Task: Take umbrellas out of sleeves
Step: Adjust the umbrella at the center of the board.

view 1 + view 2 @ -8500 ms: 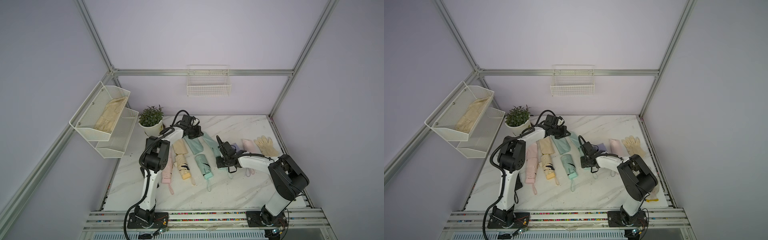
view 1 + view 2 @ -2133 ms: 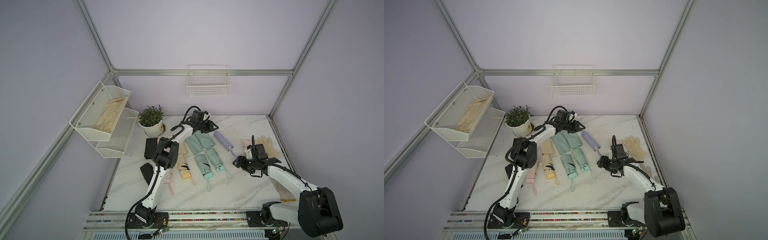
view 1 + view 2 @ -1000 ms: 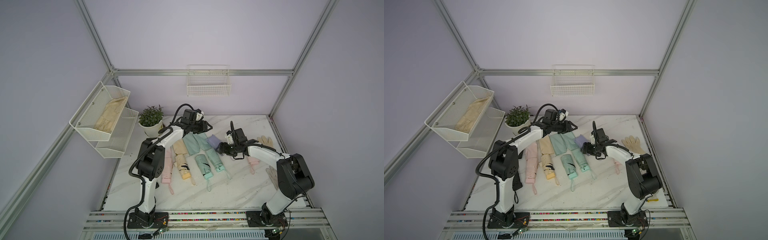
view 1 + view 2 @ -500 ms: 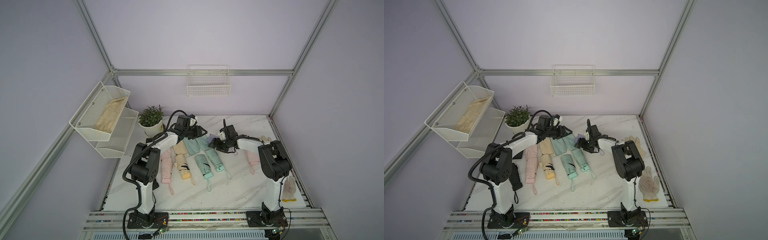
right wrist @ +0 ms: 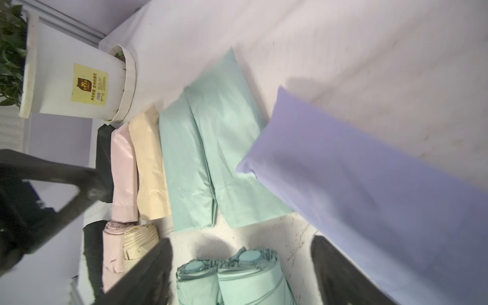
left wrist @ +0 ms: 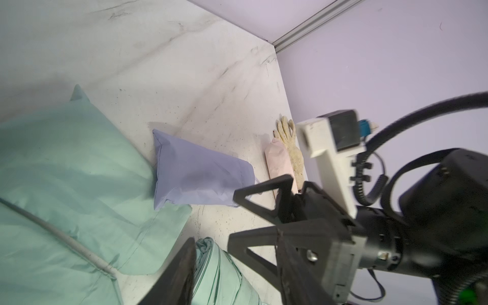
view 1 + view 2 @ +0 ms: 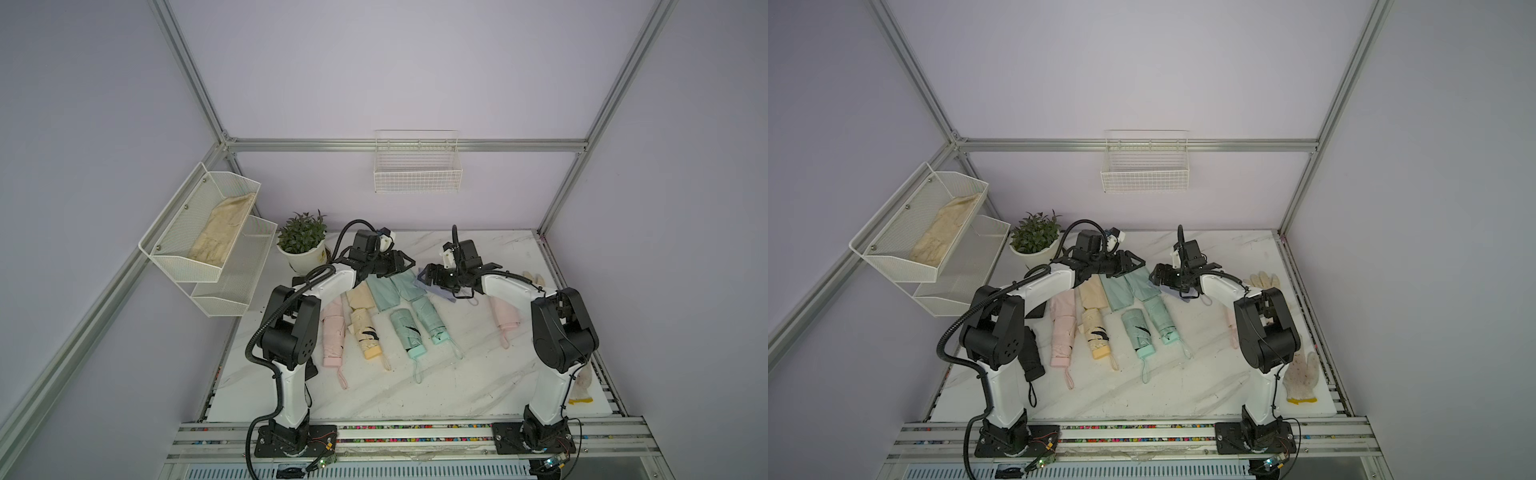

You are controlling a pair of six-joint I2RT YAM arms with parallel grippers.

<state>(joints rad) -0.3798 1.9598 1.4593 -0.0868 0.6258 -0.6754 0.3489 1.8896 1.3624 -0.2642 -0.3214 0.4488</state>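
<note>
Right wrist view: your right claw is released, nothing between its tips. Lilac sleeve lies flat, far centre, just right of the mint sleeves. Left claw sits over those; it's part open and empty.

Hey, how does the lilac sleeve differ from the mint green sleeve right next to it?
Colour: the lilac sleeve is pale purple, the mint green sleeve pale green. Pose: the lilac sleeve lies slanted to the mint green sleeve, one corner overlapping its edge. Shape: the lilac sleeve looks puffed, the mint green sleeve flat. Both are soft fabric pouches lying on the table.
</note>
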